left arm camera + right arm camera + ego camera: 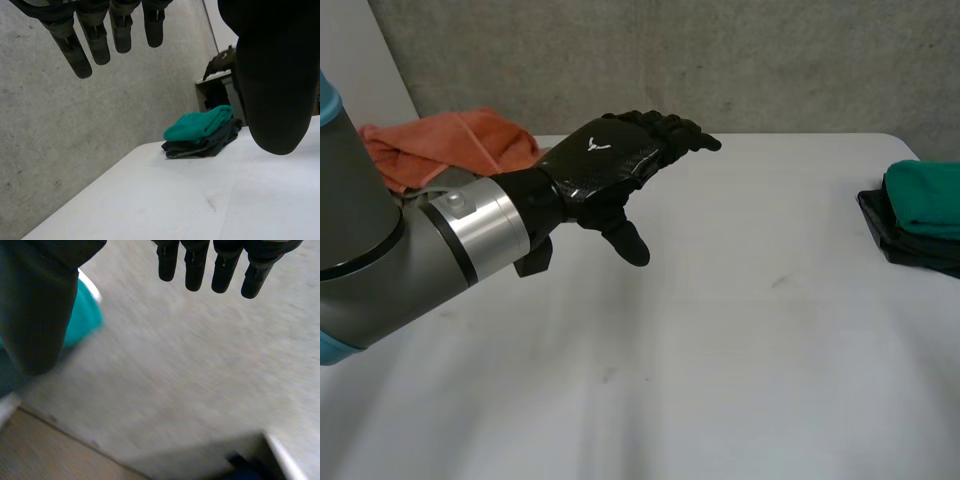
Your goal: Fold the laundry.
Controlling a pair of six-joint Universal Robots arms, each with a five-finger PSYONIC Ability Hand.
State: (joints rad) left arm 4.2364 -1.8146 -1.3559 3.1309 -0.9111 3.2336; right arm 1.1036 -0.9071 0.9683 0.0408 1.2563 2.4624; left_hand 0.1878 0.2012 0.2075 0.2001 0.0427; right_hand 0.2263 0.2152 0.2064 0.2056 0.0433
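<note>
A bare concrete wall [720, 60] backs a white table [740, 330] where folding is under way. At the far left corner a crumpled orange cloth [450, 145] lies in a loose heap, its longer side running roughly along the table's back edge and its near part hidden by the left arm [410, 250]. The left hand [605, 165] hovers above the table just beside the heap, fingers [95, 40] straight and a little spread, thumb hanging down, grasping nothing. The fingertips point away from the orange cloth, which sits behind the wrist, so this hand, plainly the nearer one, would likely have to swing back leftward to reach it. At the table's right edge, well apart from the heap, a folded green cloth [925, 198] rests on top of folded dark cloths [905, 245]. The right hand [32, 315] has straight, empty fingers [195, 270], with a teal-green cloth, probably that same one, just beside its thumb.
</note>
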